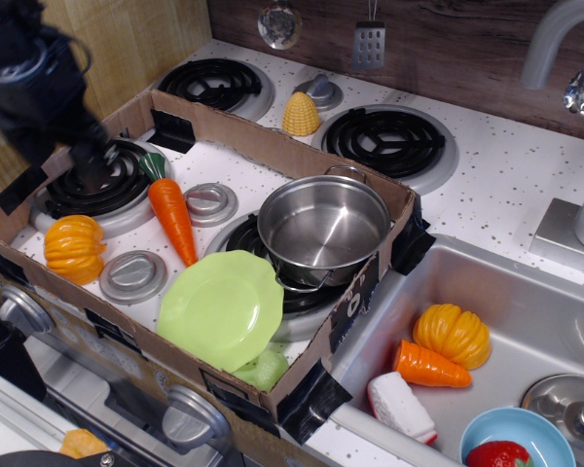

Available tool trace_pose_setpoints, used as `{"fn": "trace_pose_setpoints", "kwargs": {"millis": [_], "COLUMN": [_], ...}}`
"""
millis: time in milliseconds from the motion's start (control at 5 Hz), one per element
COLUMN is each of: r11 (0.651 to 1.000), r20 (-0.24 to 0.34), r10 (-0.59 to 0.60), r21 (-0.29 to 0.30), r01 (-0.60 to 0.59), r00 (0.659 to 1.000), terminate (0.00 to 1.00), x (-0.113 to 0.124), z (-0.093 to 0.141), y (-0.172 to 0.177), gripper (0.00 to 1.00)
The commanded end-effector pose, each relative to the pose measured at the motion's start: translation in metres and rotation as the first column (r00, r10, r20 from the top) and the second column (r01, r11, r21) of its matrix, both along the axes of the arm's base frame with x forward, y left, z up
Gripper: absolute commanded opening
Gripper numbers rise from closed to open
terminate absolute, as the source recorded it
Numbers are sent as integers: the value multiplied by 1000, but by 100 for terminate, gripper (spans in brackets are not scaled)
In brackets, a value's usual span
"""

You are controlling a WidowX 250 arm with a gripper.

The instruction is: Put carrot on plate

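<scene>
Counting first, we find one long carrot (171,218) with a green top, lying on the white stove surface inside the cardboard tray (273,146), its tip pointing toward the plate (220,309). We see one lime-green plate, resting at the tray's near edge, close to the carrot's tip but apart from it, its far rim just beside the single steel pot (323,230). Two orange pumpkins show: one (75,248) in the tray's left corner, one (452,335) in the sink (526,302). A short stubby carrot piece (428,366) lies against that sink pumpkin, with one white-and-red piece (401,407) near it and one blue bowl (516,438) holding something red. One corn cob (301,114) stands between the two back burners, outside the tray.

As for the gripper (90,165), it is blurred and dark, hanging over the left burner (102,185) just left of the carrot's green top; we cannot tell how far its fingers are parted, and nothing seems held (the blur hides the tips).

Cardboard walls bound the tray on all sides. Between carrot and plate the stove surface lies open, broken only by two grey knobs (210,203), one on either side of the carrot. Only this one view is given.
</scene>
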State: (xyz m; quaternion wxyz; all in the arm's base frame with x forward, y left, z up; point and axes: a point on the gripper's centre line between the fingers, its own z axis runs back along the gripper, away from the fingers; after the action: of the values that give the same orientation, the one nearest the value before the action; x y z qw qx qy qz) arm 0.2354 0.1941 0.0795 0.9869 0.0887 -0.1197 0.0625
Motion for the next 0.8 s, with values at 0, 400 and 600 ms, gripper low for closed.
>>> {"fn": "trace_pose_setpoints", "kwargs": {"millis": [0, 400, 600], "r11": [948, 806, 804], "r20": [72, 17, 43], "r10": [317, 590, 594], "r21": [-4, -80, -54], "r01": [-317, -587, -592], "r00": [946, 808, 803], "terminate": [0, 0, 0], "x": [24, 41, 39], "z": [-7, -9, -17], "y": [-11, -22, -19], "gripper": [100, 100, 100]}}
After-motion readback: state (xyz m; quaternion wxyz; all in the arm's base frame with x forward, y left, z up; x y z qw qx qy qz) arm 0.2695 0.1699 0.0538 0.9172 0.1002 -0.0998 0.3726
